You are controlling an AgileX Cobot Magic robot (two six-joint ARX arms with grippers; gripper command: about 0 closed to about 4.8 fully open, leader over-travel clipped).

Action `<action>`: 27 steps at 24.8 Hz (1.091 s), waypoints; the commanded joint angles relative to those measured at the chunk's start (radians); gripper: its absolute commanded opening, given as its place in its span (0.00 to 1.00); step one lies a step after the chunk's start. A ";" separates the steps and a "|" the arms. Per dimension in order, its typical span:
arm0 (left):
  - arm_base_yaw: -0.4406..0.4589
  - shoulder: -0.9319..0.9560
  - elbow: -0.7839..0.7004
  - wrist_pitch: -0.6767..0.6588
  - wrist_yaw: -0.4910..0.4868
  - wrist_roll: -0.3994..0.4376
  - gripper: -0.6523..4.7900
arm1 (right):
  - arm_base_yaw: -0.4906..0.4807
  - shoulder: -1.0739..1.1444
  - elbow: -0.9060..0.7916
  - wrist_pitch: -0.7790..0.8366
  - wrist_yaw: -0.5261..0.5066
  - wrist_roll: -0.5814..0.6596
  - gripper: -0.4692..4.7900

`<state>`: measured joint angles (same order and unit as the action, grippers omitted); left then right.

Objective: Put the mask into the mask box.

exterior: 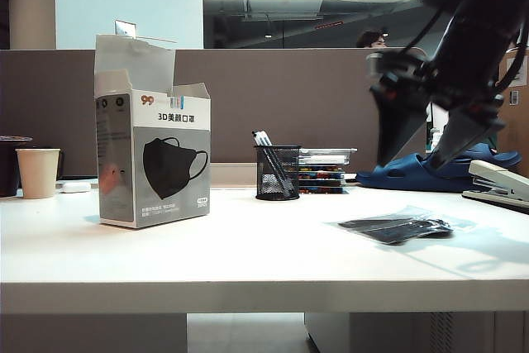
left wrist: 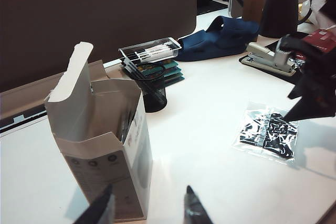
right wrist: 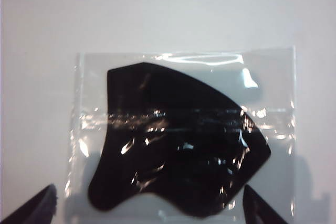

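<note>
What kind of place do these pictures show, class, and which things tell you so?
Probably an office: a white desk against a grey partition, with a mesh pen holder and a stapler on it.

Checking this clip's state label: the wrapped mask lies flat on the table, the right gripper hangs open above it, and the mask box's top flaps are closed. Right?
One thing is off: the mask box has its top flaps open, as the left wrist view shows. The rest holds: the mask lies flat on the table and the right gripper hangs open above it.
</note>
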<state>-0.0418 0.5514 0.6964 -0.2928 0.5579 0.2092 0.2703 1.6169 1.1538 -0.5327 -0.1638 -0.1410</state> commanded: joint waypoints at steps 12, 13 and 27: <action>0.000 -0.001 0.006 0.009 0.004 0.001 0.43 | -0.002 0.242 0.073 0.040 0.008 -0.002 1.00; 0.000 -0.001 0.006 0.009 0.004 0.001 0.43 | -0.001 0.255 0.073 0.039 0.008 -0.002 1.00; 0.000 -0.001 0.006 0.010 0.003 0.001 0.43 | 0.000 0.311 0.073 -0.001 0.054 -0.002 0.11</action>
<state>-0.0418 0.5529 0.6964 -0.2924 0.5579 0.2092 0.2691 1.9030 1.2469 -0.4568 -0.1047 -0.1474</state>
